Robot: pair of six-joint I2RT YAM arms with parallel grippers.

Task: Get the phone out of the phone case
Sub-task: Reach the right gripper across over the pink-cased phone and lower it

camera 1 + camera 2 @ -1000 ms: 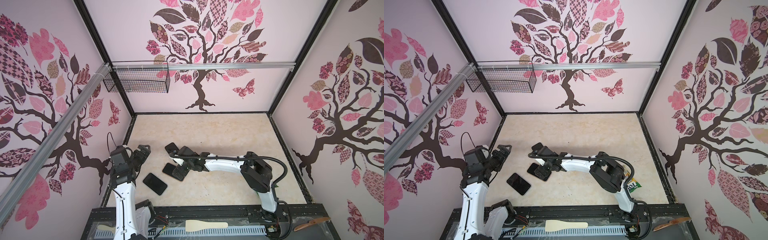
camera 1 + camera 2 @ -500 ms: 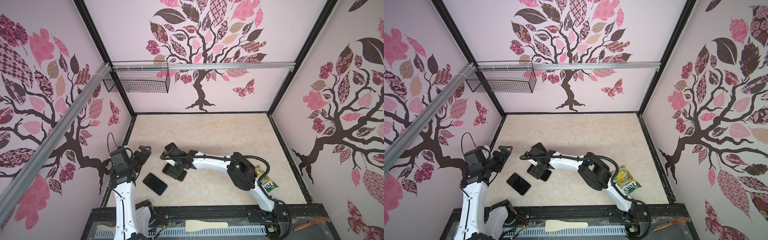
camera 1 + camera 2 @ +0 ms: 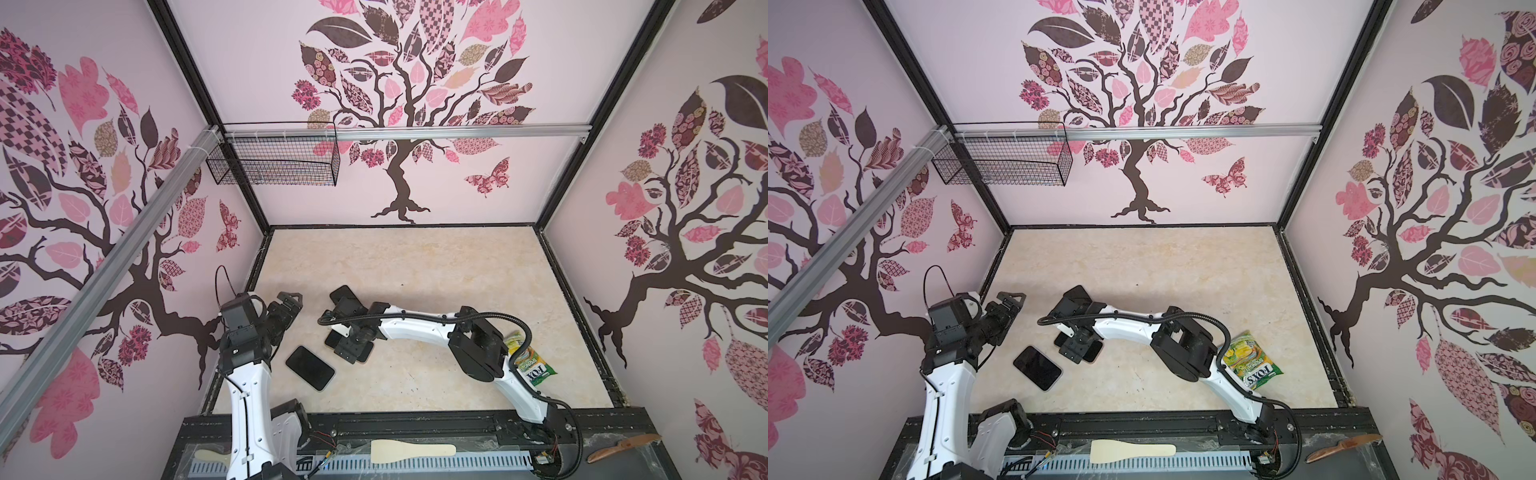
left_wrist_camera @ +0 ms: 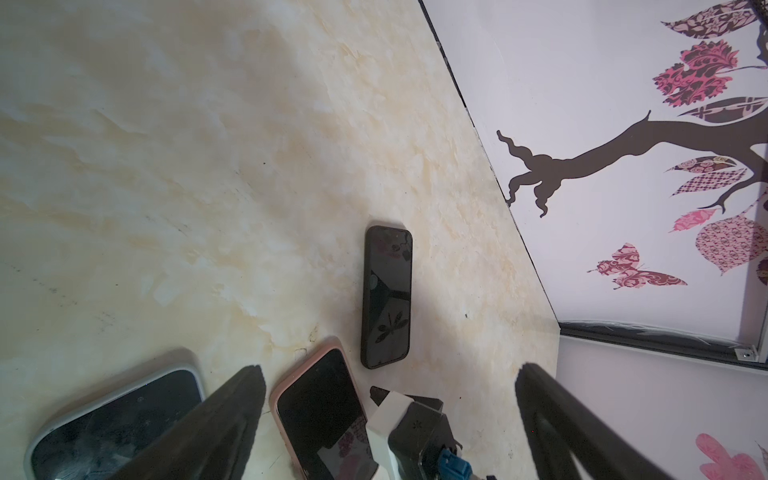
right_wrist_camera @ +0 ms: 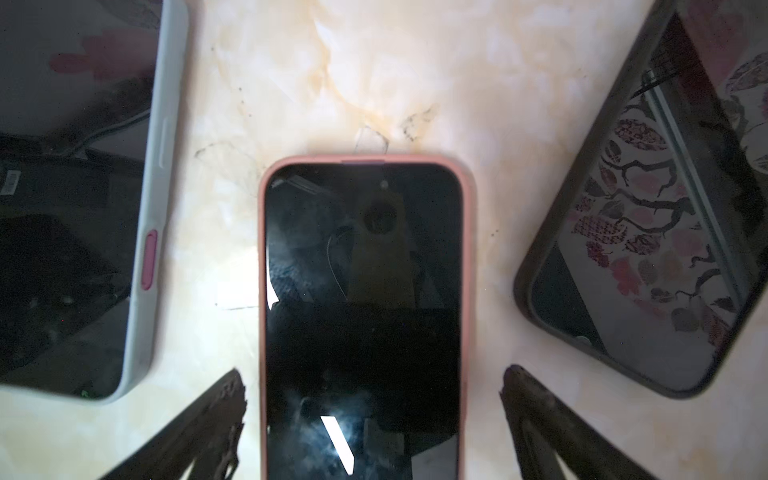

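Three phones lie face up at the table's front left. The middle phone [image 5: 363, 311] sits in a pink phone case [image 5: 262, 291], also seen in both top views [image 3: 366, 356] [image 3: 1097, 353]. My right gripper [image 5: 372, 374] [image 3: 351, 345] [image 3: 1077, 347] hovers over it, open. Its fingers straddle the case's long sides with a gap on each side. My left gripper [image 4: 388, 374] [image 3: 289, 301] [image 3: 1011, 301] is open and empty, above the table's left edge. It points toward the phones.
A phone in a grey case [image 3: 309, 368] [image 4: 116, 424] [image 5: 75, 208] lies nearest the front. A phone in a black case [image 3: 343, 293] [image 4: 386, 297] [image 5: 644, 249] lies farther back. A green snack bag [image 3: 530, 365] sits by the right arm's elbow. A wire basket [image 3: 274, 162] hangs on the back-left wall.
The right arm's elbow has swung left, uncovering the green snack bag, while its gripper stays over the pink-cased phone. The left arm has not moved.
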